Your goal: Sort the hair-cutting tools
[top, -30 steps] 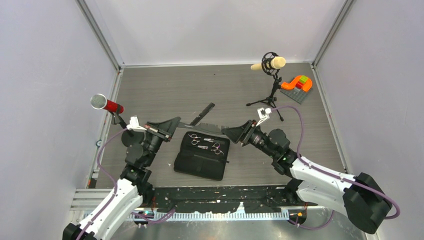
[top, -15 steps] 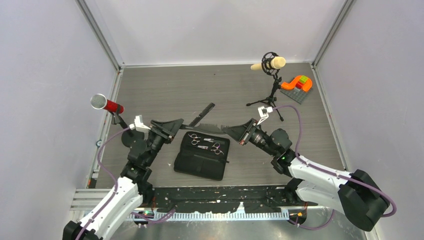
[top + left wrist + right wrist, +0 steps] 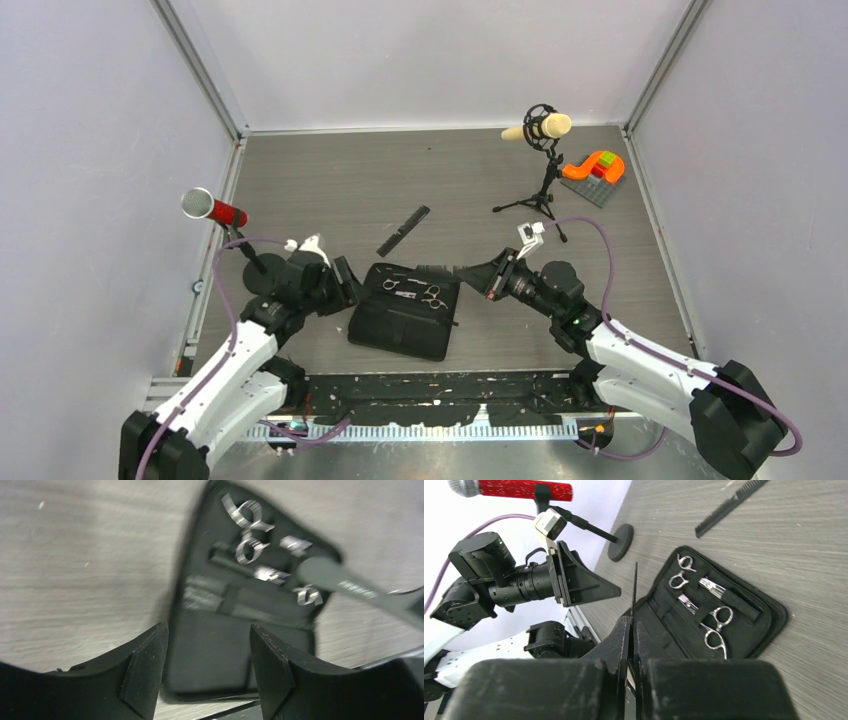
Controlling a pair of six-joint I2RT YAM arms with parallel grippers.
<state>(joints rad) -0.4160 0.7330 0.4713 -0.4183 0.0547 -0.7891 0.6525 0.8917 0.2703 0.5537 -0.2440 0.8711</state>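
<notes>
My right gripper (image 3: 465, 273) is shut on one end of a slim black comb (image 3: 437, 271), which hangs well above the far edge of the open black case (image 3: 400, 330). In the right wrist view the comb (image 3: 634, 592) shows edge-on, sticking out past the fingertips of that gripper (image 3: 633, 625). Two silver scissors (image 3: 390, 283) (image 3: 433, 297) lie in the case. A second black comb (image 3: 403, 230) lies on the table beyond it. My left gripper (image 3: 345, 287) stands open and empty at the case's left edge, and its wrist view looks down between the fingers (image 3: 145, 670) onto the case (image 3: 210, 655).
A red microphone (image 3: 212, 208) with a silver head stands by the left wall, close behind the left arm. A beige microphone on a tripod (image 3: 540, 128) stands at the back right. An orange and green block toy (image 3: 595, 168) sits in the far right corner.
The comb was held between both grippers. My right gripper has shut on it, and my left gripper has opened, let go and drawn back down and toward the near side of the table.
</notes>
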